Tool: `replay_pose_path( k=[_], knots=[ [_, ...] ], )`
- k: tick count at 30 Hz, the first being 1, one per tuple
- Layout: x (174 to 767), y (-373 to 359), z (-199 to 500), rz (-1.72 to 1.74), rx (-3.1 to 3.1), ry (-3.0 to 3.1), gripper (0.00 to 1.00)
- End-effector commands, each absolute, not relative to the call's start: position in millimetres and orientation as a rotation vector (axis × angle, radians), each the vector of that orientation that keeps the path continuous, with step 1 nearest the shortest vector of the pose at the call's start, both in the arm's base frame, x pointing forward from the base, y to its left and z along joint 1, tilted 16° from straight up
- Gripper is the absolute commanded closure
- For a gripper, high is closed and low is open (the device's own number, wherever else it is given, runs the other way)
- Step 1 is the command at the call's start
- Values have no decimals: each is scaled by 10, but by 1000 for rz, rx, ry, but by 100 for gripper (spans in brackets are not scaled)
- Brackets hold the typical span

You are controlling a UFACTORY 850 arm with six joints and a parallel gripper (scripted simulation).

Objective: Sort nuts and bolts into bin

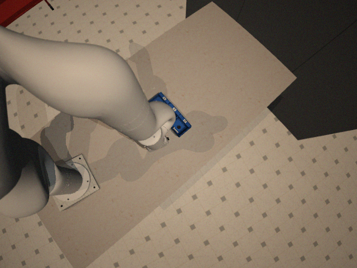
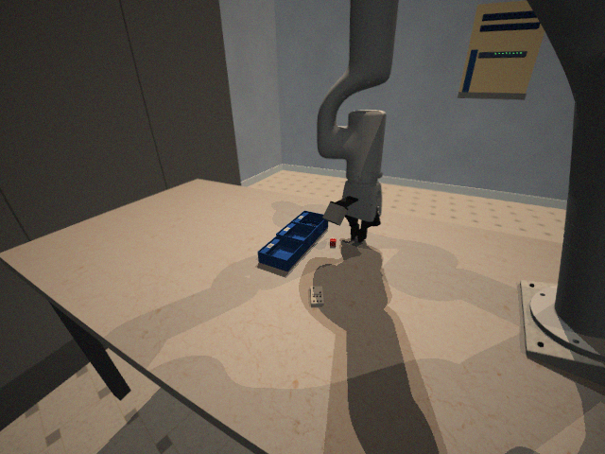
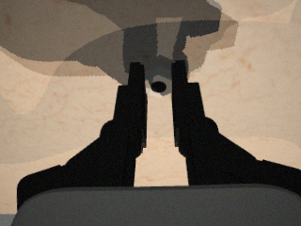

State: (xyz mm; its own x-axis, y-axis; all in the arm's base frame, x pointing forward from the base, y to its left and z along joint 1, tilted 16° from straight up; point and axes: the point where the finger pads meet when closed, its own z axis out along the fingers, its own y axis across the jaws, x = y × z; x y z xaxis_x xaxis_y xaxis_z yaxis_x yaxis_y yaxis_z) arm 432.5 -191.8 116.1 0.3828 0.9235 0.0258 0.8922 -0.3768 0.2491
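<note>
My gripper (image 3: 158, 80) is down at the table top, shut on a small grey nut (image 3: 158, 83) that sits between the fingertips. In the exterior view the gripper (image 2: 356, 237) stands just right of the row of blue bins (image 2: 293, 239). In the overhead view the arm hides the gripper and most of the bins (image 1: 173, 115); one end compartment holds a dark round part (image 1: 179, 127). I cannot read which bin is marked P.
A grey domino-like block (image 2: 316, 295) lies nearer the front. The arm base (image 2: 561, 323) stands at the right.
</note>
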Motion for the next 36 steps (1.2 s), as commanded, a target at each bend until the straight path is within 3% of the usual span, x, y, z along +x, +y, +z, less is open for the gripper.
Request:
replay_pose_path(
  k=[1,19,36],
  knots=[
    [4311,-1916,1227,272,2429,1620,100],
    [4169,-1879,1739,272,2429,1620,100],
    [4164,-1880,1742,272,2429,1620,100]
  ],
)
